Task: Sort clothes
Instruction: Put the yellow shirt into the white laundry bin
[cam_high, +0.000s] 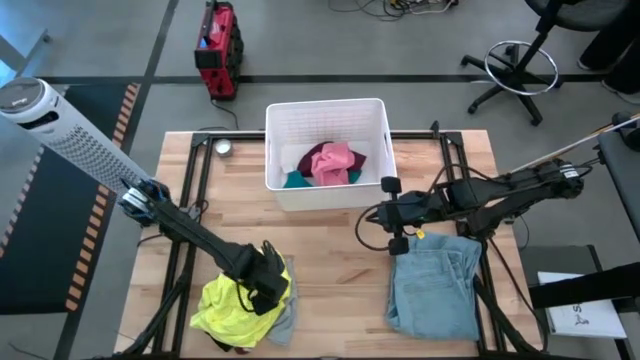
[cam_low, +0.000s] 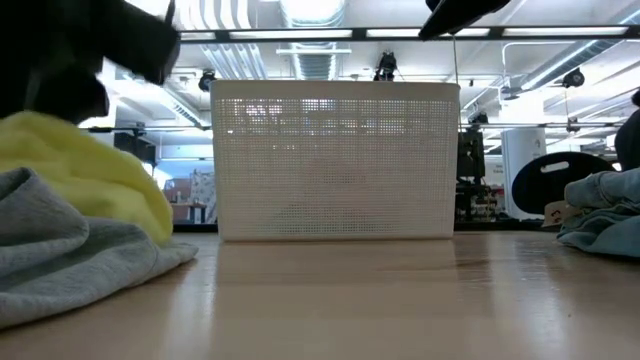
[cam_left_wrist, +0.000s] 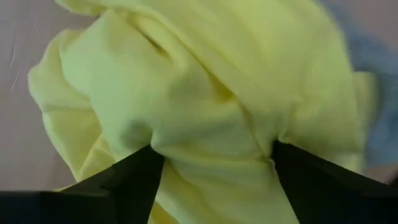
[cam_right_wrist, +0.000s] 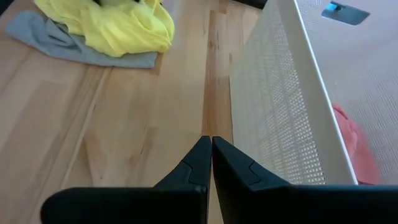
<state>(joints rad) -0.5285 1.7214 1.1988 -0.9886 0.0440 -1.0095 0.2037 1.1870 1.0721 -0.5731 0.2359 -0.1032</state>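
Note:
A bright yellow top (cam_high: 228, 308) lies bunched on the table's near left, partly on a grey item (cam_high: 287, 322). It also shows in the low view (cam_low: 90, 175). My left gripper (cam_high: 266, 282) is over the top, its fingers open and set into the cloth (cam_left_wrist: 211, 106). Light blue jeans (cam_high: 435, 288) lie on the near right. My right gripper (cam_high: 372, 216) (cam_right_wrist: 211, 155) is shut and empty, above the bare table beside the white basket's near wall (cam_right_wrist: 280, 118). Pink, maroon and teal pieces (cam_high: 330, 165) lie in the basket (cam_high: 300, 120). My left gripper comes down onto the yellow top from above with its fingers apart. Both fingertips (cam_left_wrist: 140, 171) sit in the cloth, and a bulge of several folds (cam_left_wrist: 214, 168) stands between them, puckered at each tip. The top rests on the table and the grey item.
The white slatted basket (cam_low: 335, 160) stands at the table's far middle. Bare wood (cam_high: 340, 290) lies between the yellow pile and the jeans. A small round object (cam_high: 223, 148) sits by the basket's left. A red device, a chair and a fan stand on the floor beyond.

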